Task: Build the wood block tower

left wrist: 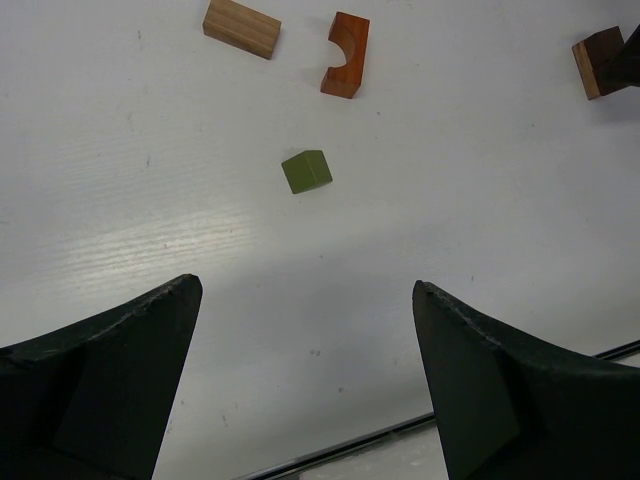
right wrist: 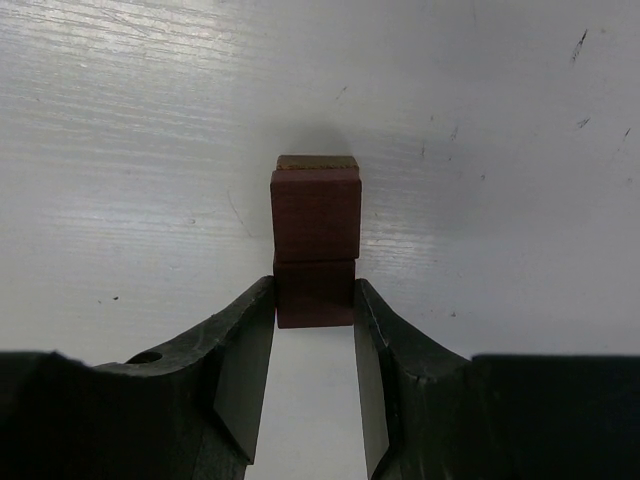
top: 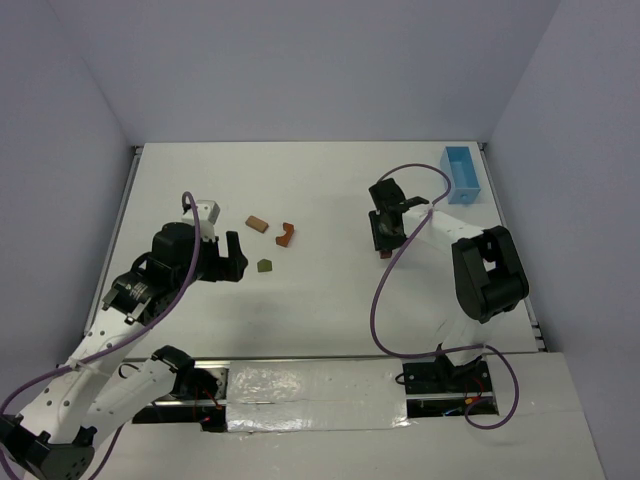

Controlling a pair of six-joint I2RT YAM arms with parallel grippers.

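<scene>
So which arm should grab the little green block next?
Probably left: the left gripper is open near the green block, while the right gripper is farther off, clamping a brown block.

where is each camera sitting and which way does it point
top external: above and behind the arm bases, looking down over the table; both arms, left gripper and right gripper show.
left wrist: on the left arm, looking down past its open fingers at the green block.
right wrist: on the right arm, looking along its fingers, closed on the dark brown block.
shared: left wrist and right wrist both show the dark brown block.
</scene>
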